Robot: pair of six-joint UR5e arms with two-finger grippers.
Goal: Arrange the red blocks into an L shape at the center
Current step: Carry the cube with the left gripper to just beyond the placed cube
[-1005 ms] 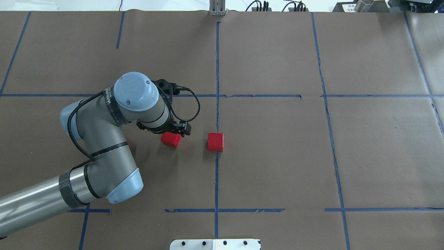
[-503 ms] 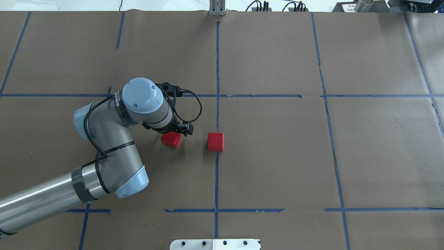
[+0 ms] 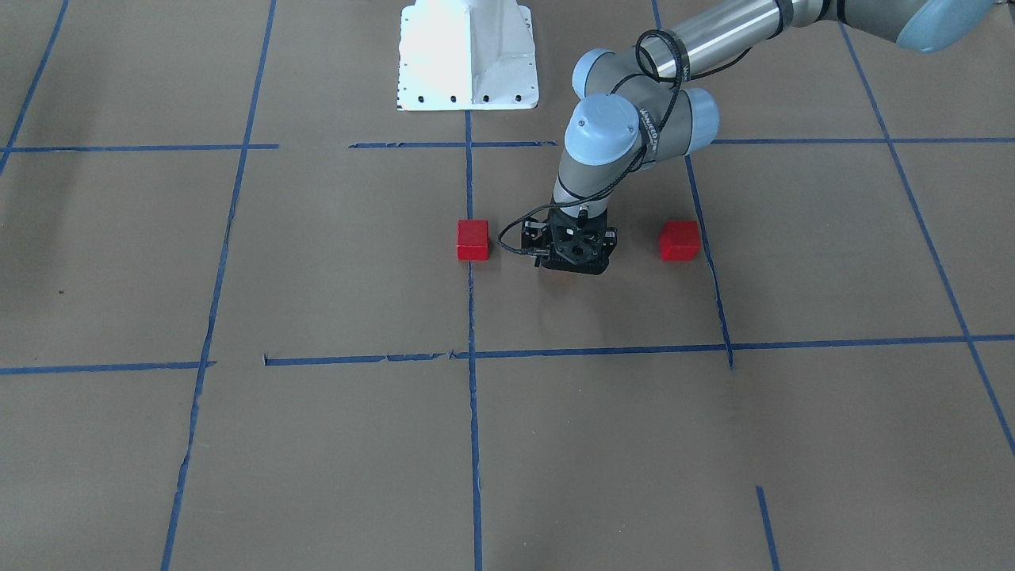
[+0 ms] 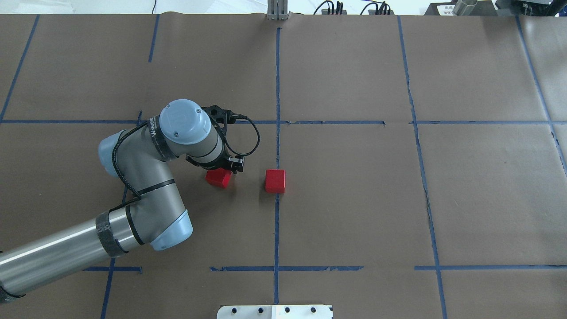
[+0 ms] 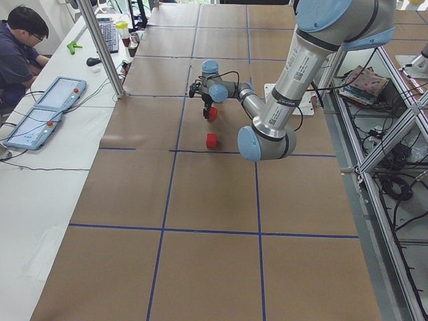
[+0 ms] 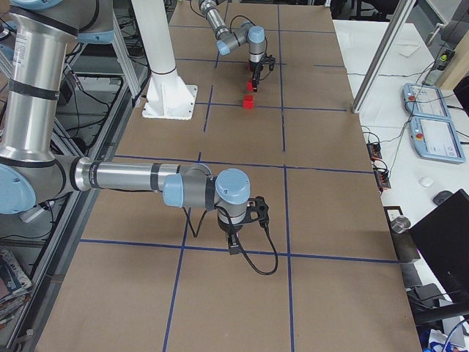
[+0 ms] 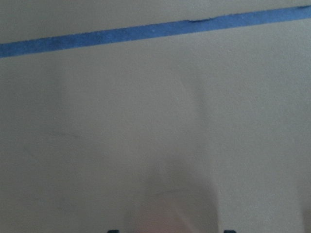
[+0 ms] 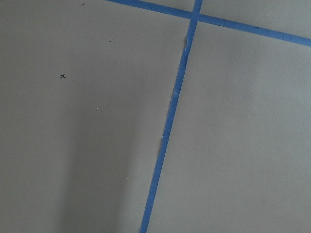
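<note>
Three red blocks lie in a row on the brown paper center [image 4: 336, 195]. One red block [image 4: 275, 180] sits on the vertical blue tape line [image 4: 277, 230]; it also shows in the front view [image 3: 473, 239]. A second red block [image 4: 218, 178] lies partly under my left gripper [image 4: 223, 170], which is low over it and hides it in the front view [image 3: 572, 258]. Its fingertips show wide apart at the bottom edge of the left wrist view, so it is open. The third red block [image 3: 679, 240] lies further to my left, hidden by the arm from overhead. My right gripper [image 6: 234, 242] hangs far off to my right; I cannot tell its state.
The white robot base [image 3: 468, 55] stands at the near table edge. A metal post [image 4: 277, 9] stands at the far edge. An operator [image 5: 20, 40] sits beside the table with control tablets [image 5: 40, 114].
My left arm's elbow and wrist housing have swung to the right and sunk lower while the gripper stayed over the second block. Neither visible block has moved.
</note>
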